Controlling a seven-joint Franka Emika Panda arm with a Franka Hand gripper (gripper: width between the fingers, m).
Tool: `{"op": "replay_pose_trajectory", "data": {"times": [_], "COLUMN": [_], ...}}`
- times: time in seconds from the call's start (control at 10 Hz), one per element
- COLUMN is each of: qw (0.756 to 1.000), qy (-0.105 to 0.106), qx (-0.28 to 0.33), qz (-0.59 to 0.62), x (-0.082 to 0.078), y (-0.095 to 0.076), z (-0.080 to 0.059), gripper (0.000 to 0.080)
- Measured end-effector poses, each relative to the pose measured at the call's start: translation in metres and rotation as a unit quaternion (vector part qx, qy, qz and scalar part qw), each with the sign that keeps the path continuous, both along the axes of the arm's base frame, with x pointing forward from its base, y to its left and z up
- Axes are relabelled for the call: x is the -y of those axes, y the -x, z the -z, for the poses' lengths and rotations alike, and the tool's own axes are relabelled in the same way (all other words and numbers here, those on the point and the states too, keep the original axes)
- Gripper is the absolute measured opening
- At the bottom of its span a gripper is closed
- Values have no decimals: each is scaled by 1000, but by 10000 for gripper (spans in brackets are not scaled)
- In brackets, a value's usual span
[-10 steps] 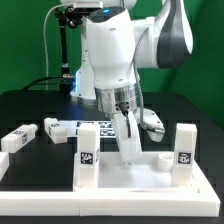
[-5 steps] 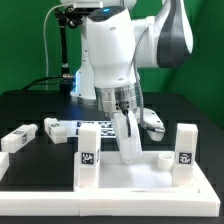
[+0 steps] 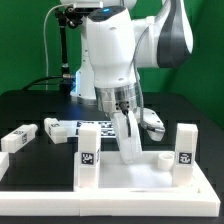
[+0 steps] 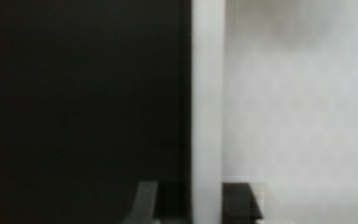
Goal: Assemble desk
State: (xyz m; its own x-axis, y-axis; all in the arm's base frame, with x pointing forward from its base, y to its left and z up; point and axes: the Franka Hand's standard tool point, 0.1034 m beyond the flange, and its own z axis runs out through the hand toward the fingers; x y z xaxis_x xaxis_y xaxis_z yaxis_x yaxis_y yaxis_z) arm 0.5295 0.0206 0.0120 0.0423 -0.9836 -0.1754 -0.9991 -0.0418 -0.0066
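The white desk top [image 3: 115, 178] lies flat at the front of the black table. Two white tagged legs stand upright on it, one on the exterior view's left [image 3: 88, 145] and one on the right [image 3: 184, 146]. My gripper [image 3: 127, 128] is shut on the desk top's rim at the middle rear. In the wrist view that rim [image 4: 206, 110] runs as a white bar between my dark fingers [image 4: 149, 203], my gripper [image 4: 195, 205] is closed around it, and the desk top [image 4: 300, 120] fills one side.
Two loose white tagged blocks [image 3: 18, 138] [image 3: 57, 128] lie on the table on the exterior view's left. The marker board [image 3: 100, 126] lies behind the desk top. My hand's white camera [image 3: 152, 121] sits behind my gripper. The robot's base [image 3: 105, 60] stands at the back.
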Motion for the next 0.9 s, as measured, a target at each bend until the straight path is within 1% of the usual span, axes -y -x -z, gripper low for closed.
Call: {"op": "replay_pose_trajectory", "data": {"times": [0.1, 0.2, 0.3, 0.7, 0.9], "qw": [999, 995, 994, 983, 969], "qy": [-2, -3, -3, -1, -4], "qx": [4, 11, 11, 22, 29], "qz": [-47, -94, -109, -183, -247], "x": [10, 23, 31, 33, 40], "y": [6, 13, 17, 23, 26], "z": [-1, -1, 1, 3, 3], "gripper": [62, 62, 62, 64, 64]}}
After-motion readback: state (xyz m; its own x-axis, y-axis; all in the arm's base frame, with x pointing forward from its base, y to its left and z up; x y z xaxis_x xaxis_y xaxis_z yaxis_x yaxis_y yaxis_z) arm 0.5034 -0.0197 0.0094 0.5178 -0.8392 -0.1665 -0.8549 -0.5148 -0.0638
